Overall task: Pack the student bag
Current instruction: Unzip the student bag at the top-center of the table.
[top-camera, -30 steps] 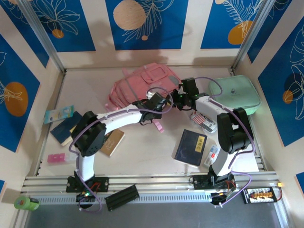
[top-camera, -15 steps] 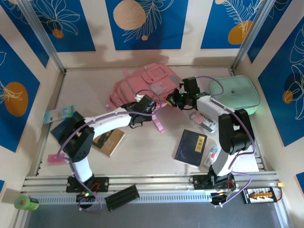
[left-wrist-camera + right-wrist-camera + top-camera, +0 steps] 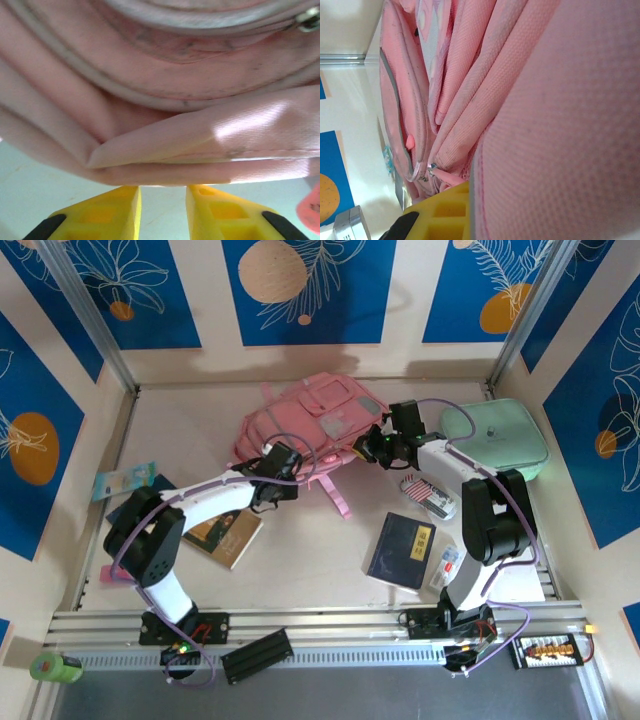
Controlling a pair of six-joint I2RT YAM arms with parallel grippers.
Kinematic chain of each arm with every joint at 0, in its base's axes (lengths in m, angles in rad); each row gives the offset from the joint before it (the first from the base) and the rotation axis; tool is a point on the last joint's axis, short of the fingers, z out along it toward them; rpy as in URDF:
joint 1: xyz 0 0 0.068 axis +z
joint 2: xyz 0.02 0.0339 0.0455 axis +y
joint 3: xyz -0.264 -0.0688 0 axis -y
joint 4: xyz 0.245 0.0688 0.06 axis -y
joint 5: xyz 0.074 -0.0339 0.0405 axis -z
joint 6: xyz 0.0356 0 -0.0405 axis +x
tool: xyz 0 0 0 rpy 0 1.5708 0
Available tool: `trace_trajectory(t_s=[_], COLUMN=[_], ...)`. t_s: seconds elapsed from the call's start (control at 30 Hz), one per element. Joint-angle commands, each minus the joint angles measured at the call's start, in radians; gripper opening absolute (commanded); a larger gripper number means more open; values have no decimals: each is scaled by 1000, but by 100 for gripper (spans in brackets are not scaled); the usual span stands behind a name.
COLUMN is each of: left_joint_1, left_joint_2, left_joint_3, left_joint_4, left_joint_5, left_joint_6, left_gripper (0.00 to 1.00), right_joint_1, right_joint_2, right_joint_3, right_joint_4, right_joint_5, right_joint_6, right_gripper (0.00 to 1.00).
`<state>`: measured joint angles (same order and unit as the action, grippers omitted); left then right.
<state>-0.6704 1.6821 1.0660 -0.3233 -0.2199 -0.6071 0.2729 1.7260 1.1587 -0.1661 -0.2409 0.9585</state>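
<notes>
The student bag (image 3: pixel 305 420), a pink backpack with a greyish patch, lies at the back middle of the table. My left gripper (image 3: pixel 296 466) sits at its near left edge. In the left wrist view its yellow fingers (image 3: pixel 112 210) stand apart over bare table, and a pink fabric fold (image 3: pixel 200 150) lies just past the tips; this left gripper (image 3: pixel 162 202) is open and holds nothing. My right gripper (image 3: pixel 372 447) is at the bag's right side, shut on pink bag fabric (image 3: pixel 555 125), which presses against its one visible yellow finger (image 3: pixel 445 212).
A mint-green case (image 3: pixel 495 435) lies right of the bag. A dark blue book (image 3: pixel 403 548) and a striped packet (image 3: pixel 430 495) are near the right arm. A brown book (image 3: pixel 228 535), a dark notebook (image 3: pixel 135 508) and a pink item (image 3: pixel 120 573) lie left. A pink strap (image 3: pixel 335 495) trails toward me.
My left gripper slid left along the bag's near edge and opened, letting go of the fabric. The strap now lies loose on the table. The right gripper stayed put.
</notes>
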Motion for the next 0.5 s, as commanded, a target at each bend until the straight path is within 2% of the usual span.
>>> trace_trajectory(t_s=[0.0,0.2,0.33,0.47], left_joint_1=[-5,-50,-79,-88], left_joint_2=[-57,-119,-76,-8], left_joint_3=[-9,-30,20,75], left_joint_4=[56,78,54,18], left_joint_5=[71,77,78,55], left_joint_6=[50,64,46,21], left_gripper=[35,41,44,43], right_joint_1=[3,6,9,9], right_joint_2=[-36,-27,-21,-26], right_joint_3=[42,44,44,44], right_joint_4=[35,43,46,46], right_joint_5=[-39,-42,-43,-42], right_joint_6=[-15,-6,-1,1], right_gripper=[1,2,2,2])
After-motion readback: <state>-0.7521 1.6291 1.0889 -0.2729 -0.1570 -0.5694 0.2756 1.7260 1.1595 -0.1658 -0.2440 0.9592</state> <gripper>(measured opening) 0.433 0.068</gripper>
